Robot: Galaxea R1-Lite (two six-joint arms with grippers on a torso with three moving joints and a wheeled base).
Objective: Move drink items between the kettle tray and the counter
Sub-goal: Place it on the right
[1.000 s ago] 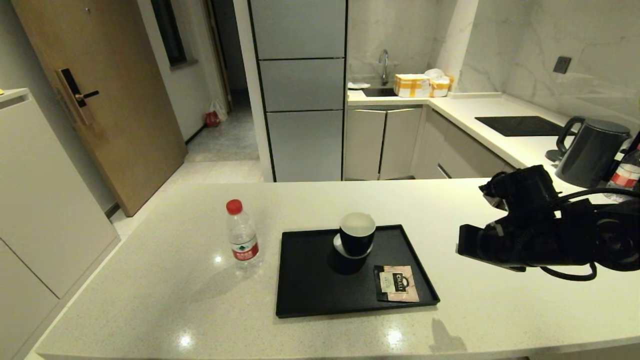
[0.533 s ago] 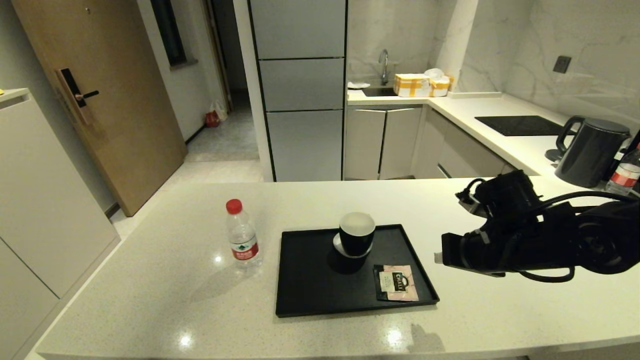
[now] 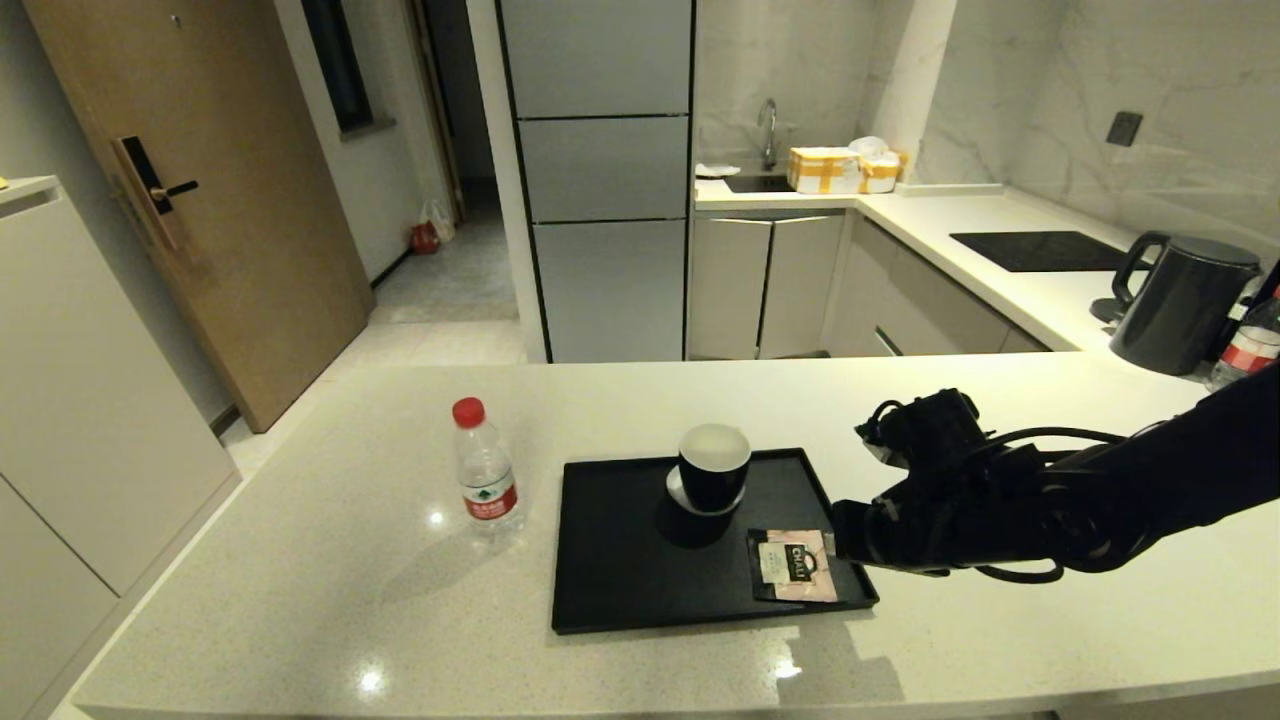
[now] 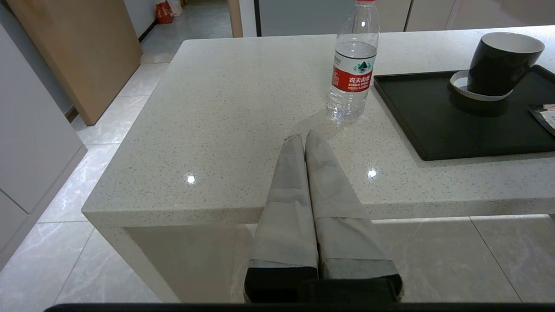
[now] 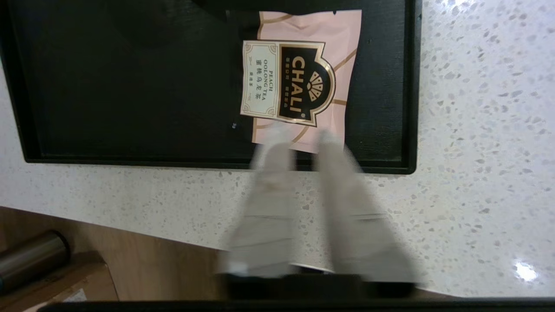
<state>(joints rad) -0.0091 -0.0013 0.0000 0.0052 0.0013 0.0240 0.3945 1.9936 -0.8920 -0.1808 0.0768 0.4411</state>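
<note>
The pink-and-black tea sachet (image 3: 795, 565) (image 5: 303, 78) lies flat in the front right corner of the black kettle tray (image 3: 620, 570) (image 5: 130, 86). My right gripper (image 3: 838, 545) (image 5: 300, 136) hangs just over the tray's right rim. It is open, with its fingertips above the sachet's nearest edge and nothing between them. The water bottle (image 3: 485, 475) (image 4: 353, 69), with its red cap and label, stands upright on the cream counter (image 3: 300, 580), left of the tray. My left gripper (image 4: 305, 138) is shut and empty, held well above the counter's front edge, short of the bottle.
A black cup (image 3: 714, 470) with a white inside sits on a saucer at the tray's back middle. On the side counter at the far right stand a dark grey kettle (image 3: 1180, 300) and a second bottle (image 3: 1250, 350). Behind them is a black hob (image 3: 1040, 250).
My right arm has swung left and down from above the right counter to the tray's right rim, beside the sachet. The bottle, cup and sachet have not moved.
</note>
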